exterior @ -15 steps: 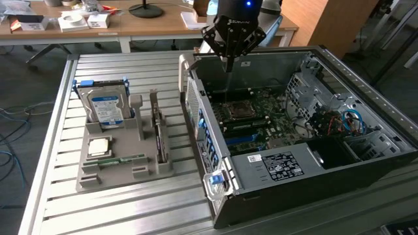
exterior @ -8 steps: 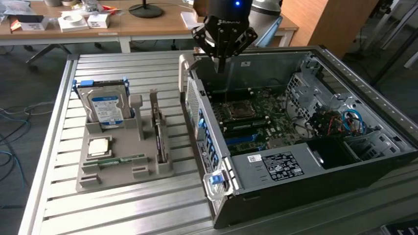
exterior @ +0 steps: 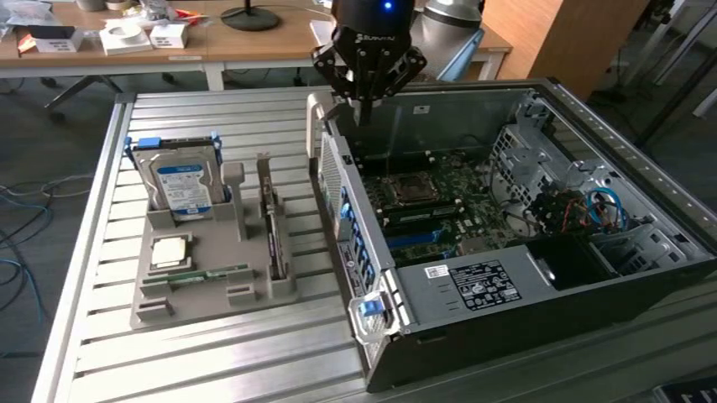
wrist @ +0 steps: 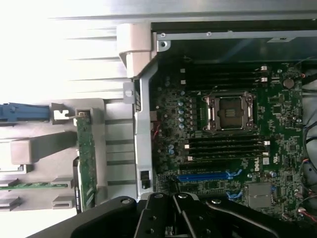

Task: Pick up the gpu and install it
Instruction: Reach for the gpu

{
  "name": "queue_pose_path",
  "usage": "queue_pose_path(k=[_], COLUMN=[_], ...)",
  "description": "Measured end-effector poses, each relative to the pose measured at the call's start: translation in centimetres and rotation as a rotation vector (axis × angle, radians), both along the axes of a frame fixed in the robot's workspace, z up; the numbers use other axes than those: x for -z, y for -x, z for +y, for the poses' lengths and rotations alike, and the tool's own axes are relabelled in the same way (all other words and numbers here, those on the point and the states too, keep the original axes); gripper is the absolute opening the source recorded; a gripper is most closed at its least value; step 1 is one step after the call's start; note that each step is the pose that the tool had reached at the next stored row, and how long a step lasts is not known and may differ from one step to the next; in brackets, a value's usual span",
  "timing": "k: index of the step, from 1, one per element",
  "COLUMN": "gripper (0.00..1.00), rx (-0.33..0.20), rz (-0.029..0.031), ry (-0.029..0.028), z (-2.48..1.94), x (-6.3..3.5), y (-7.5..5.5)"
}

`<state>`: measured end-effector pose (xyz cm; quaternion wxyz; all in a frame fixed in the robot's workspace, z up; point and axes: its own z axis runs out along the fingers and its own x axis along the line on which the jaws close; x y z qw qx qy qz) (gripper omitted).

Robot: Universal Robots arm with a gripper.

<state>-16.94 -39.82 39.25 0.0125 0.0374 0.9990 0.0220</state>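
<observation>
The gpu [exterior: 272, 220] stands on its long edge in a slot of the grey holder [exterior: 213, 294], its silver bracket at the far end; in the wrist view the gpu [wrist: 86, 158] is a thin green-brown strip. My gripper [exterior: 362, 113] hangs shut with nothing in it, above the rear wall of the open computer case [exterior: 493, 285], to the exterior view's right of the gpu and well above it. The motherboard [exterior: 448, 197] lies in the case with a blue slot [wrist: 205, 175]. The black gripper [wrist: 173, 218] body shows in the wrist view.
The holder also carries a silver hard drive with a blue label [exterior: 183, 185], a square chip [exterior: 170, 250] and a green memory stick [exterior: 213, 274]. All stand on a slatted metal table [exterior: 224, 353]. A desk with boxes [exterior: 123, 38] is behind.
</observation>
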Motion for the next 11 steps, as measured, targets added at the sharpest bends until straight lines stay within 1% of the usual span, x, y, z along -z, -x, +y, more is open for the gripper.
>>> queue_pose_path(k=[11], gripper=[0.11], rx=[0.000], rz=[0.0000], ry=[0.0005], z=[0.12], x=[0.05], y=[2.6])
